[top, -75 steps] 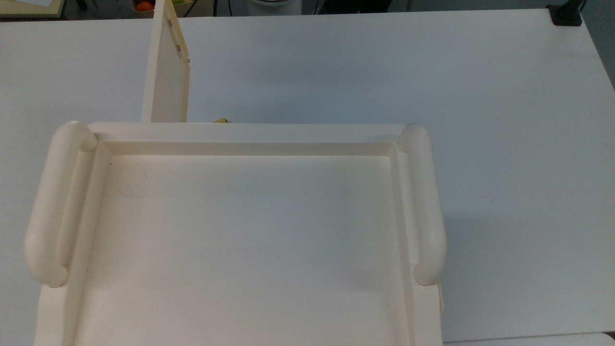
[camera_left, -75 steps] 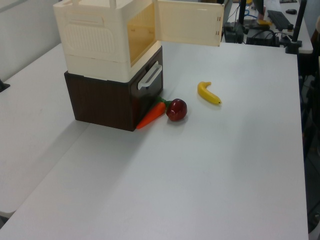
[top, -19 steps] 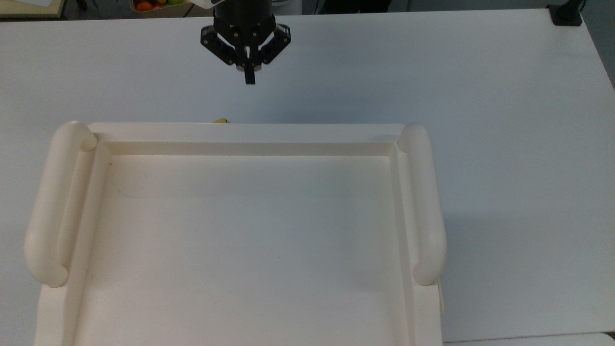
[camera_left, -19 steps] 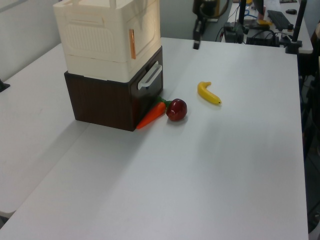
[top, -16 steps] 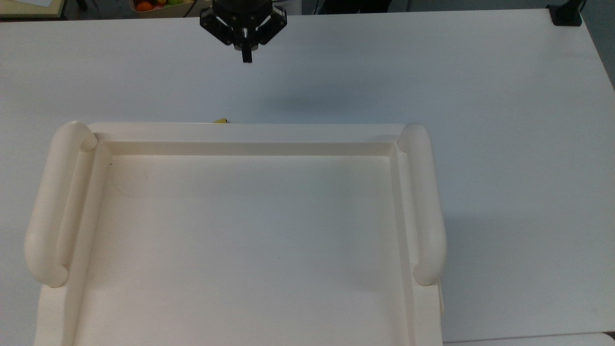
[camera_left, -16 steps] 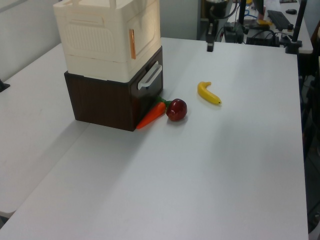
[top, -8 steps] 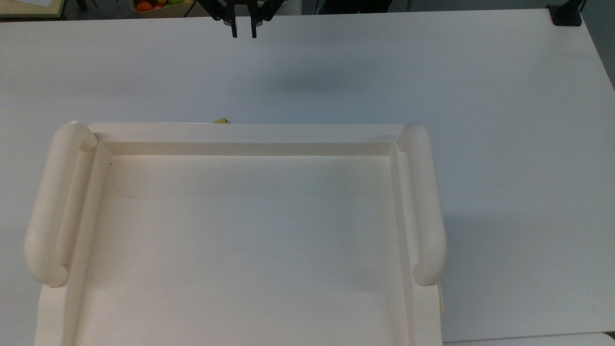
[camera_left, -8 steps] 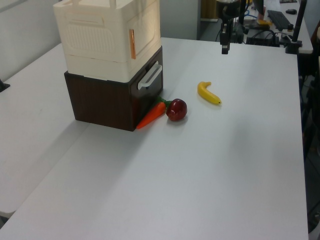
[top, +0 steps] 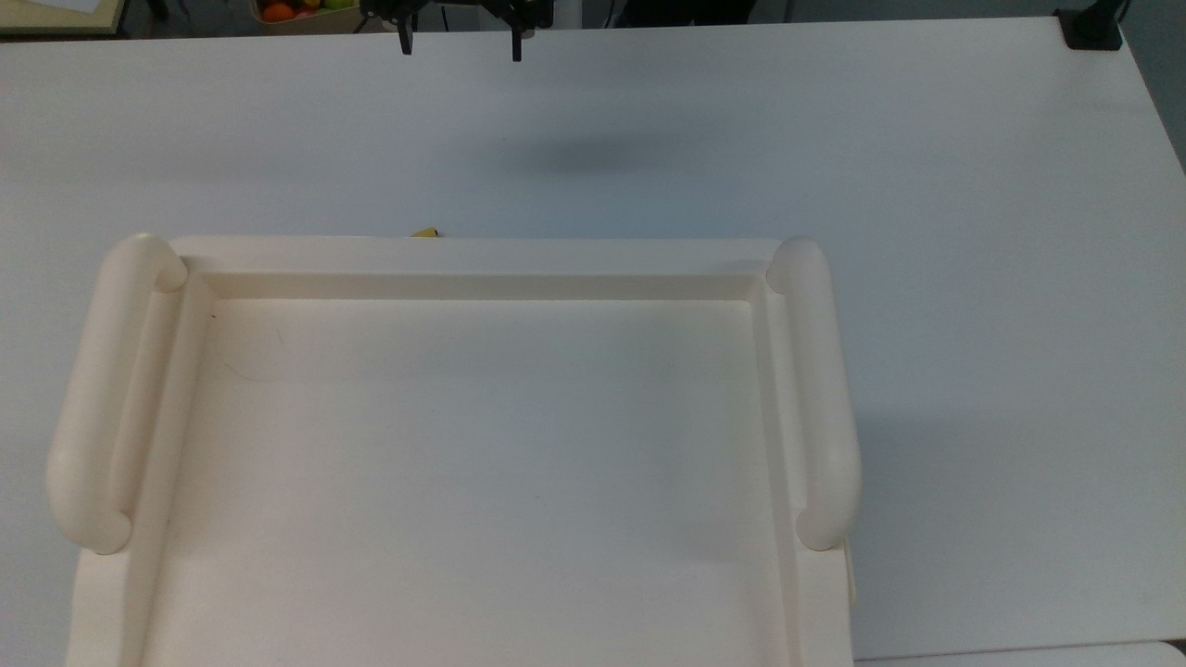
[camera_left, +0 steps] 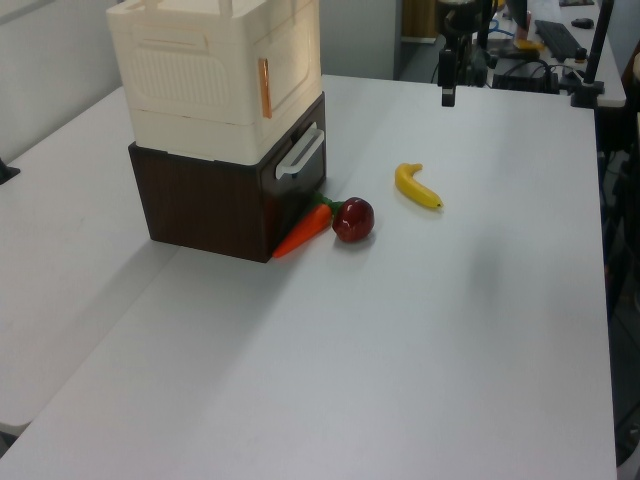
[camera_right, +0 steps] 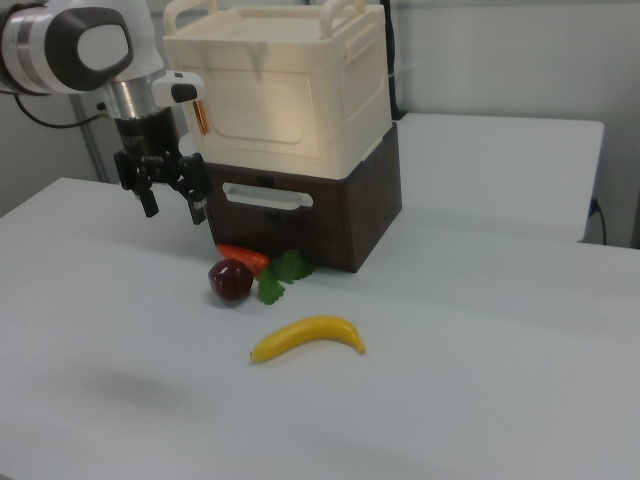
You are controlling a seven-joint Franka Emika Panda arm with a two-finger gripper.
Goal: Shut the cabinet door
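One cabinet door [camera_right: 262, 97], cream, sits flush against the front of the cabinet [camera_right: 300, 75]; in the left view the same panel [camera_left: 295, 60] lies flat in its opening, with an orange strip down the edge toward the left view's left. Cabinet stands on a dark brown drawer unit [camera_right: 330, 215], which has a pale bar handle [camera_right: 267, 197] across its front. From the top view the cabinet's recessed top [top: 463, 445] is bounded by two rounded rails [top: 102, 389] along its sides.

At the foot of the drawer unit: a carrot [camera_left: 303, 228] with green leaves, touching the unit's lower corner in the left view, and a dark red apple [camera_left: 353, 219] just beside it. A banana [camera_right: 307, 336] lies near these on the white table [camera_right: 480, 400], apart from both.

My claw [camera_right: 172, 200] hangs in the air above the table, at the right view's left of the cabinet front, touching nothing. Fingers [top: 405, 39] are spread wide apart, holding nothing. In the top view the claw [top: 460, 42] is at the upper edge, well apart from the cabinet; its shadow falls on the bare table.
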